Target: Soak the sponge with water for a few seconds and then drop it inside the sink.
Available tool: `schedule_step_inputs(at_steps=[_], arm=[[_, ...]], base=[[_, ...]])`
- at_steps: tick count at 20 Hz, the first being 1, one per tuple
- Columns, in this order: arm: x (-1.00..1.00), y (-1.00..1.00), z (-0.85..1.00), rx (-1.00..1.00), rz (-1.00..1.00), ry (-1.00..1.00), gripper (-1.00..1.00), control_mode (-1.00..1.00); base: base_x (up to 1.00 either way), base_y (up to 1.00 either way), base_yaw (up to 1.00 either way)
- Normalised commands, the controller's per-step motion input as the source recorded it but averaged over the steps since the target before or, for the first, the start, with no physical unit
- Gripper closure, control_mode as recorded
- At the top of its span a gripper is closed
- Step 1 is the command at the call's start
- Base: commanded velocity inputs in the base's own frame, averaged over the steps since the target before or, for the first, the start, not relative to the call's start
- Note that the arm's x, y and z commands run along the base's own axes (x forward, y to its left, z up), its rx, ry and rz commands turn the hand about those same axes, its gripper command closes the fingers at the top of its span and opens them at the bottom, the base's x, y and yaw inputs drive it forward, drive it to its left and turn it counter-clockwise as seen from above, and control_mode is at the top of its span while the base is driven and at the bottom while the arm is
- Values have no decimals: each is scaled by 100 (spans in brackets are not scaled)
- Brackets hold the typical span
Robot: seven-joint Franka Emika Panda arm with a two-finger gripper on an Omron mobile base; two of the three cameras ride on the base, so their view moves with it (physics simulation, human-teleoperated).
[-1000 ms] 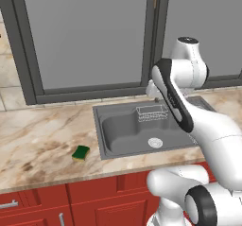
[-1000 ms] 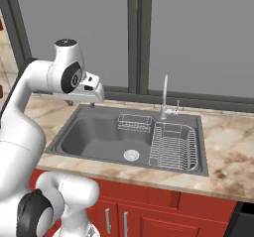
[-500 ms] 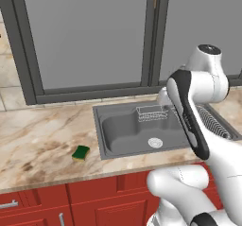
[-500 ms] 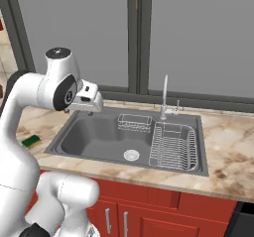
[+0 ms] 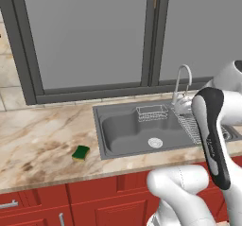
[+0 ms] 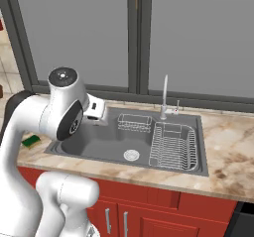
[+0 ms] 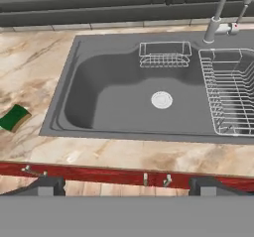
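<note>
While the sponge (image 5: 81, 152) lies untouched on the counter (image 5: 38, 135) left of the sink (image 5: 142, 147), the jaws stand wide and empty; no water runs, so grasping, soaking and dropping all remain.

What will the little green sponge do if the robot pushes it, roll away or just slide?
The sponge lies flat on the counter, so it would probably slide, not roll. It looks small and thin, likely light. Its yellow underlayer suggests it squishes when pinched.
</note>
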Motion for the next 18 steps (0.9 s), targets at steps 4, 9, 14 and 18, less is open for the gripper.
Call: schedule_step_inputs(at_steps=[4, 9, 14, 18], arm=[[-27, -38, 14, 5, 0, -13, -100, -100], [-3, -39, 18, 2, 0, -7, -100, -100], [-1, -43, 14, 3, 0, -7, -100, -100], [0, -48, 12, 3, 0, -5, -100, -100]], base=[[0, 0, 0], [0, 0, 0], [0, 0, 0], [0, 0, 0]])
